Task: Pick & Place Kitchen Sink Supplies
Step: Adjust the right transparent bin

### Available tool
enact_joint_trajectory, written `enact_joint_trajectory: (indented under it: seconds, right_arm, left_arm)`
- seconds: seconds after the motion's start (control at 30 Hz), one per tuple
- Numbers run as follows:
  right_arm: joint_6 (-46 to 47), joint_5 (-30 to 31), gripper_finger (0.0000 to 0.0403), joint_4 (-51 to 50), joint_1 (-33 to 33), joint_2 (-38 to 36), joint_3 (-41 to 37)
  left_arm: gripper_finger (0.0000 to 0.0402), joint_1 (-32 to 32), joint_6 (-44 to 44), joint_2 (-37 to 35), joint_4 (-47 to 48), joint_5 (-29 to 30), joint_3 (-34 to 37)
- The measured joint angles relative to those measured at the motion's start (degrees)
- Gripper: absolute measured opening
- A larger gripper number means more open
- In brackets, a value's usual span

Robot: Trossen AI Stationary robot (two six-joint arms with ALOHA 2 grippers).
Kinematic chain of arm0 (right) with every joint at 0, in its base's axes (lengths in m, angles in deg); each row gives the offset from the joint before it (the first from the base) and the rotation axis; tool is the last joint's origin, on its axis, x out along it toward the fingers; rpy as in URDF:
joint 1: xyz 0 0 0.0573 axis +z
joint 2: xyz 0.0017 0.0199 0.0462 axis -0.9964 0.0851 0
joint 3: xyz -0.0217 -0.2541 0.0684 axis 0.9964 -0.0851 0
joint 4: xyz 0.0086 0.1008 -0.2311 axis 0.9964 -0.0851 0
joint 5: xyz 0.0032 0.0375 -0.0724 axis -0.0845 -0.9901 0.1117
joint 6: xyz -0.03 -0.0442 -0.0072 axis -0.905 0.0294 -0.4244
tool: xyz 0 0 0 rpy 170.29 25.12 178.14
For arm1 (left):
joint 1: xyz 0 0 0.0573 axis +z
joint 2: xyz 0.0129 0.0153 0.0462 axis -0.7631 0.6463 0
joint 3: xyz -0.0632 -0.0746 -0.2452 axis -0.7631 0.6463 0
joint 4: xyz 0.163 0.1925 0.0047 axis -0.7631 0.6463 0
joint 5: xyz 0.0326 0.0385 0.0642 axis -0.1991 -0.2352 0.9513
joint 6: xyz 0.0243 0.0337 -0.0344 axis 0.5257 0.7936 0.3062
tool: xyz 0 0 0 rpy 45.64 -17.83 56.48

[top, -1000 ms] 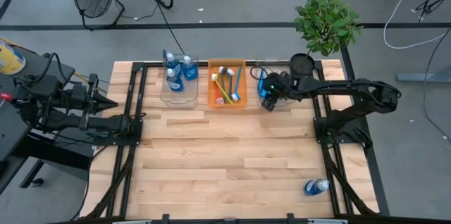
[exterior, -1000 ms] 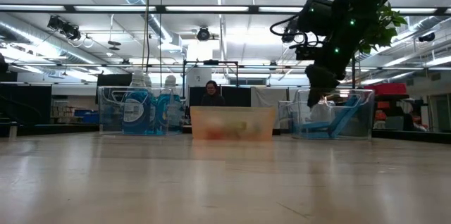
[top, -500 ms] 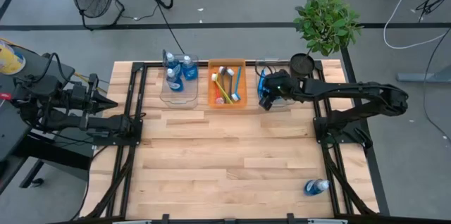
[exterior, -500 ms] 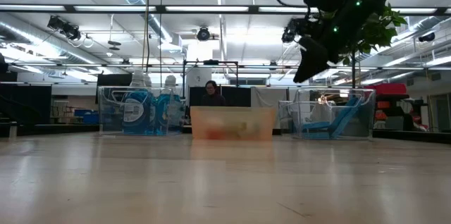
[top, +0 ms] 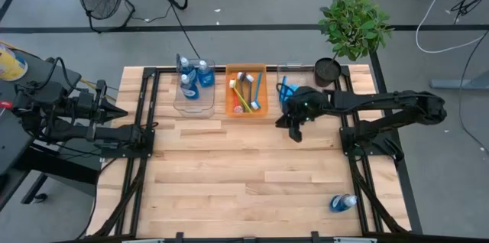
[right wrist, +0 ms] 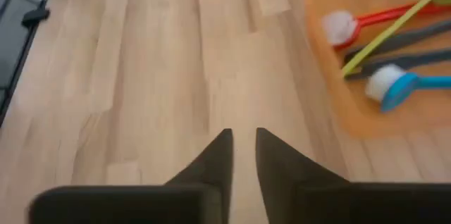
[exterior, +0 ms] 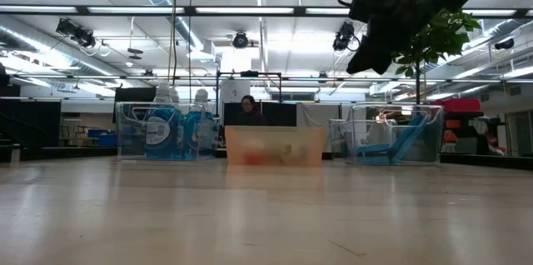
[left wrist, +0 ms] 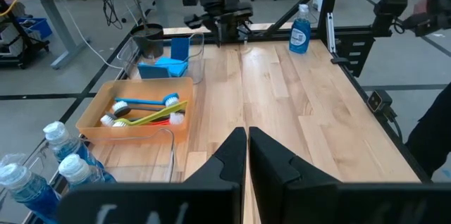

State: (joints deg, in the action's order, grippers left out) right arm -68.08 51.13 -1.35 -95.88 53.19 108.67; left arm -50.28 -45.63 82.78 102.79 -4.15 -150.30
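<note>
Reaching in from the table's right edge, the right arm extends horizontally toward the rear centre, with its right gripper (top: 295, 130) angled down over bare wood just in front of the clear bin (top: 286, 90) that holds blue sponges (left wrist: 164, 65). In the right wrist view the two dark fingers (right wrist: 217, 159) stand nearly together with only a narrow slit between them, and nothing is held. In the low view this gripper (exterior: 366, 58) hangs high above the table surface.

The left arm lies folded at the table's left edge, well apart from all supplies. Its left gripper (left wrist: 247, 146) points across the table; the fingers are pressed together and empty.

Location of the supplies:
- Three clear bottles with blue contents (top: 192, 76) stand upright in the clear bin (top: 192, 105) at rear left.
- Long-handled brushes (top: 246, 90) lie in the orange bin (top: 246, 111) at rear centre; red, yellow-green, dark grey and blue handles (right wrist: 394, 37) are visible beside the right gripper.
- The blue sponges occupy the rear right bin, one leaning upright against its wall.
- One further bottle (top: 343, 202) stands upright at the front right of the wooden table (top: 229, 174), close to the arm's base frame.

A potted plant (top: 353, 27) stands at the rear right corner.
</note>
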Motion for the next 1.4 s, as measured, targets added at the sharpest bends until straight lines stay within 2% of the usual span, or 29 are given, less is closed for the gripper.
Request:
enact_joint_trajectory:
  seconds: [0.13, 0.27, 0.4, 0.53, 0.77, 1.2, 1.4]
  right_arm:
    - [0.0, 2.0, 0.0028, -2.6, 1.3, 0.1, -0.5]
    - [0.5, 4.0, 0.0004, -2.9, 1.3, 0.1, -4.1]
    - [3.9, 6.4, 0.0006, -2.8, 1.3, 0.1, -9.0]
    - [7.1, 11.9, 0.0003, -2.4, 1.2, 0.1, -12.3]
    - [10.4, 22.2, 0.0001, -1.7, 1.2, 0.2, -12.9]
    - [10.0, 30.4, 0.0, 3.0, 1.3, 0.2, -12.9]
    - [9.6, 31.5, 0.0, 3.5, 1.3, 0.2, -12.9]
  left_arm:
    - [0.0023, 0.0, 0.0, 0.0, 0.0, 0.0, 0.0]
    - [0.0023, 0.0, 0.0, 0.0, 0.0, 0.0, 0.0]
    - [0.0023, 0.0, 0.0, 0.0, 0.0, 0.0, 0.0]
    - [0.0023, 0.0, 0.0, 0.0, 0.0, 0.0, 0.0]
    - [0.0023, 0.0, 0.0, 0.0, 0.0, 0.0, 0.0]
    - [0.0023, 0.0, 0.0, 0.0, 0.0, 0.0, 0.0]
    - [0.0023, 0.0, 0.0, 0.0, 0.0, 0.0, 0.0]
